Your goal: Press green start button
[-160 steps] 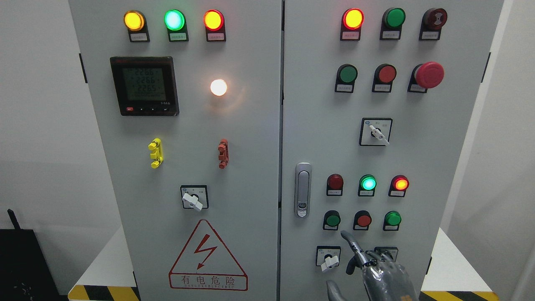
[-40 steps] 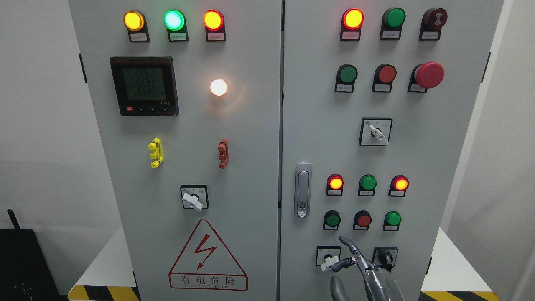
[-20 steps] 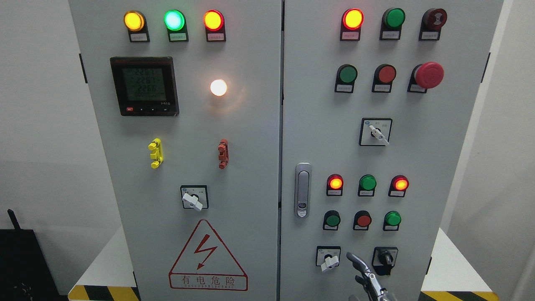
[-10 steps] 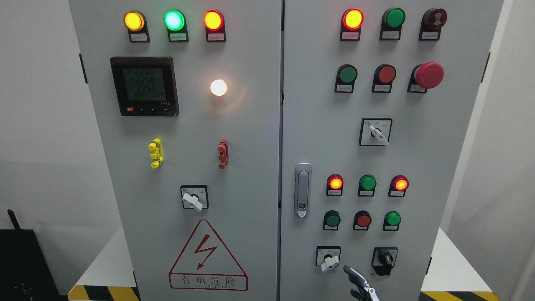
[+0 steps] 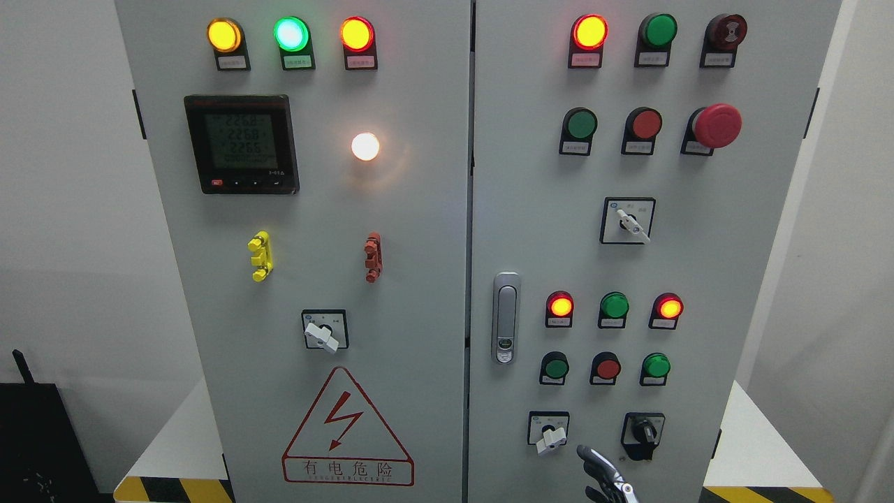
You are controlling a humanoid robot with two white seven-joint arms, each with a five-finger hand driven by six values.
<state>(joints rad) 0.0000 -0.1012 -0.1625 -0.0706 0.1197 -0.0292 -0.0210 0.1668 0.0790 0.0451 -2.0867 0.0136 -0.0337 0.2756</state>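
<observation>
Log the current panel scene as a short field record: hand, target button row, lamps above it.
right hand: only fingers in view at the bottom edge, below the buttons, touching no control
left hand: not in view
button row: green button, red button, green button
lamps above: red lamp lit, green lamp unlit, red lamp lit

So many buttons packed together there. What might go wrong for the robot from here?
1. The right hand sits low, beside the white selector switch and black knob; rising, it might bump either.
2. The green button has a red button right beside it, so a slightly off finger could press that instead.
</observation>
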